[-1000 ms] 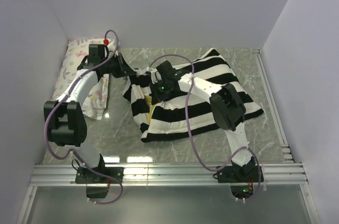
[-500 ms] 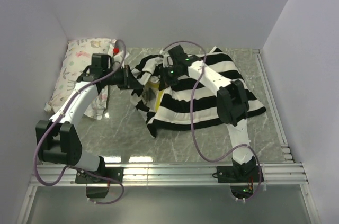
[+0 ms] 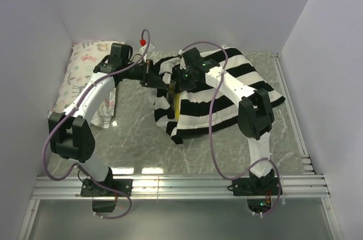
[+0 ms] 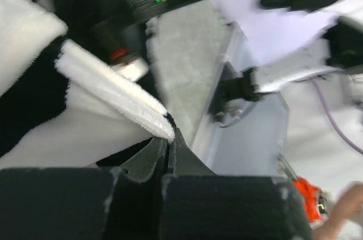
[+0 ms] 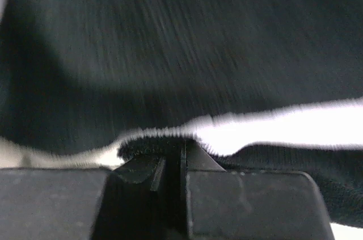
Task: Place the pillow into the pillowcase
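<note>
— What are the grippers holding?
— The left gripper (image 4: pixel 168 139) is pinched shut on a furry edge of the pillowcase (image 3: pixel 227 89). The right gripper (image 5: pixel 182 150) is clamped on another fold of the same striped cloth. From above, the two sit close together at the case's open left end.

— What has moved in the last second?
— The right arm has swung away from the near side towards the far wall (image 3: pixel 198 7) and the left arm has moved to the right, carrying the mouth of the case with them. The left arm has stretched out. The left end of the striped bundle has drawn in to the right and bunched up narrower.

— And the pillow?
— The pillow (image 3: pixel 176 105) is almost all inside. Only a sliver of its yellow band shows at the mouth, on the left. I judge the pull is drawing cloth over that last edge, so the job looks nearly done, though the edge is not yet covered.

— Is there room to move?
— Little on the far side, where the bundle's far edge lies near the wall. The flowered pillow (image 3: pixel 79 75) fills the far left corner, just beside the left arm. The right wall (image 3: pixel 334 81) stands apart from the case's right corner. The freest way is over the table (image 3: pixel 130 149), back towards the near rail (image 3: pixel 181 182).
</note>
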`<state>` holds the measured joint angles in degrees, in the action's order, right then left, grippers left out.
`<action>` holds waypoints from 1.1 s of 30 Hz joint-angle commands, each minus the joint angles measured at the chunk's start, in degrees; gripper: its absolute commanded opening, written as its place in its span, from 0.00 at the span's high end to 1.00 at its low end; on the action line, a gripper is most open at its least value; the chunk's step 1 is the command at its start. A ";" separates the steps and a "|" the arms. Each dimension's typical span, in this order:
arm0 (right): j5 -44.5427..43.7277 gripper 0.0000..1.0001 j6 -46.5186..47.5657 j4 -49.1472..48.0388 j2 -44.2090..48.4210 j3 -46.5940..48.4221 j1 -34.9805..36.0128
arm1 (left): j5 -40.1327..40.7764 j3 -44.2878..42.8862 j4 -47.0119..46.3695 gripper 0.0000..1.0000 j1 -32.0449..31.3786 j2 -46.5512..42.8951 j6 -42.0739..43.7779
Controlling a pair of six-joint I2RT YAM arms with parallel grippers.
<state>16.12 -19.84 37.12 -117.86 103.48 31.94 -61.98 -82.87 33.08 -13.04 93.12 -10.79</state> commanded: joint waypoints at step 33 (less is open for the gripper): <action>-3.01 0.23 10.44 8.32 5.11 -10.23 14.11 | 8.54 10.36 -18.41 0.65 14.53 6.82 -20.16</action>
<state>17.02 -7.62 47.29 -112.16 93.17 45.89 -54.81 -73.25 14.28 -0.30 102.04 -32.10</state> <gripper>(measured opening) 0.792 0.321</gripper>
